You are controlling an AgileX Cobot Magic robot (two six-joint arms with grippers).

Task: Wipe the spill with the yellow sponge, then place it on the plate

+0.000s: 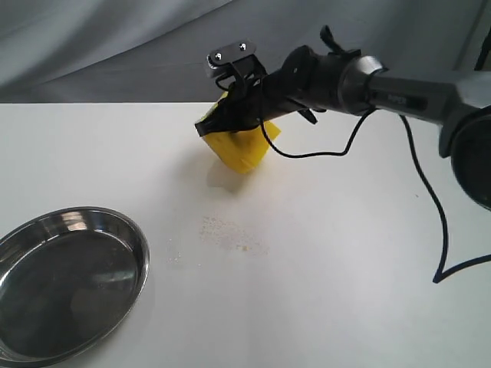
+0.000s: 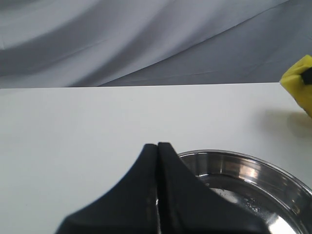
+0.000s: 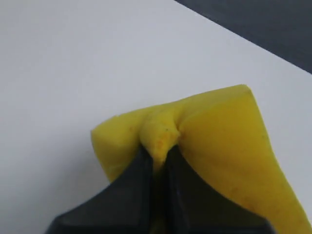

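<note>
My right gripper point(image 1: 224, 119) point(image 3: 158, 156) is shut on the yellow sponge point(image 1: 239, 146) point(image 3: 219, 131), pinching the foam so it bulges. The sponge hangs just above the white table point(image 1: 345, 253), toward the back. In front of it, a faint patch of tan specks marks the spill point(image 1: 230, 234). The steel plate point(image 1: 34, 226) point(image 2: 287, 175) lies at the front left with nothing in it. My left gripper point(image 2: 158, 145) is shut and holds nothing, hovering by the plate's rim. A corner of the sponge point(image 2: 298, 83) shows in the left wrist view.
A black cable point(image 1: 426, 192) trails from the right arm across the table's right side. Grey cloth point(image 1: 115, 46) forms the backdrop behind the table.
</note>
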